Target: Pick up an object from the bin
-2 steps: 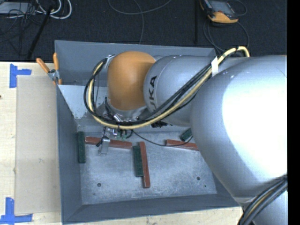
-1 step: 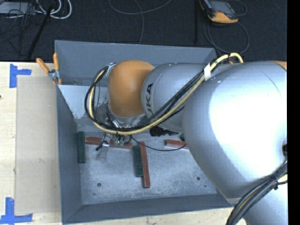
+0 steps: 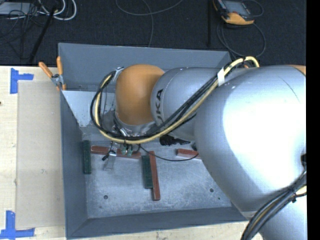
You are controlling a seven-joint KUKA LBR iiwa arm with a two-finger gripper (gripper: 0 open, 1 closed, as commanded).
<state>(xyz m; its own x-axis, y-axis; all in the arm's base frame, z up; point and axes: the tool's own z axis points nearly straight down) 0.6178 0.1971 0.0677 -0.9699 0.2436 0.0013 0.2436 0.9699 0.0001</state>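
My pincer [image 3: 111, 158] hangs low in the back-left part of the bin [image 3: 115, 196], under my orange wrist cover [image 3: 136, 94]. Whether it is apart or together I cannot tell. Nearest to it is a short red-brown strip [image 3: 99, 149], flat on the floor just beside my tip; that is the thing I seem to be over. I judge a flat strip like this may skid away, or get pinched by one end and swivel out as I lift. Just left of it lies a dark green bar [image 3: 86, 157], close enough to be nudged or dragged along. The sloped back wall is near too, so my wrist could scrape it. Further off, a second green bar [image 3: 146, 170] and a long red-brown bar [image 3: 155, 180] lie side by side, almost touching the right end of the short strip.
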